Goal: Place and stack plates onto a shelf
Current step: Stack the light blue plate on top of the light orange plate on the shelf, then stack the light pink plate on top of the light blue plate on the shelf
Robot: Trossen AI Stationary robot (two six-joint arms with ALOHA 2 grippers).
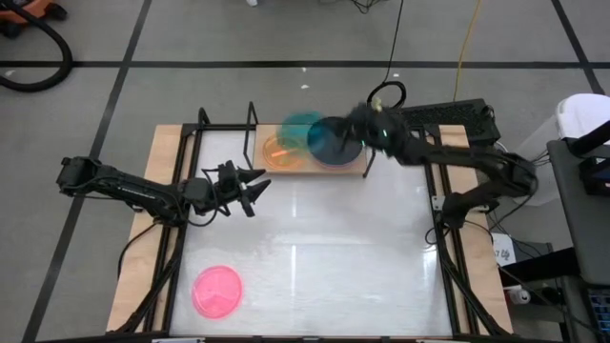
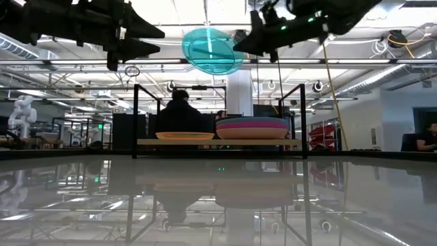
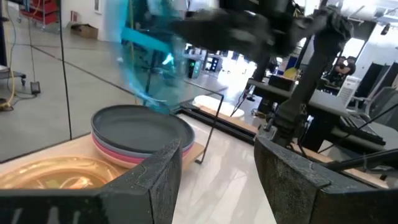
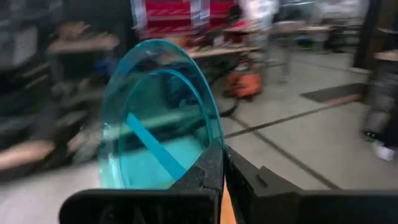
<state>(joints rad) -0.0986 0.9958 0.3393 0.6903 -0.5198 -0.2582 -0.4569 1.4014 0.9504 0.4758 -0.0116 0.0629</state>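
Note:
My right gripper (image 2: 247,42) is shut on a clear cyan plate (image 2: 213,51), which is high in the air above the shelf (image 1: 355,168), a wooden board at the table's far edge. An orange plate (image 1: 282,152) rests on the shelf's left part. To its right sits a stack of plates (image 1: 335,145) with a dark blue one on top. A hot pink plate (image 1: 217,291) lies flat on the table at the near left. My left gripper (image 1: 257,186) hovers open left of centre and points toward the shelf with nothing between its fingers. My right gripper pinches the cyan plate's rim (image 4: 215,134) between its two fingers. They come at it about level from the table's right. The plate juts out past the fingertips toward the left. It is tilted and clear of the shelf and the plates below.
Black wire uprights (image 2: 135,116) stand at the shelf's ends. Black frame rails (image 1: 448,257) run along the table's left and right sides. The white tabletop (image 1: 334,257) spreads between the shelf and the near edge. A person (image 2: 179,113) sits in the room beyond the shelf.

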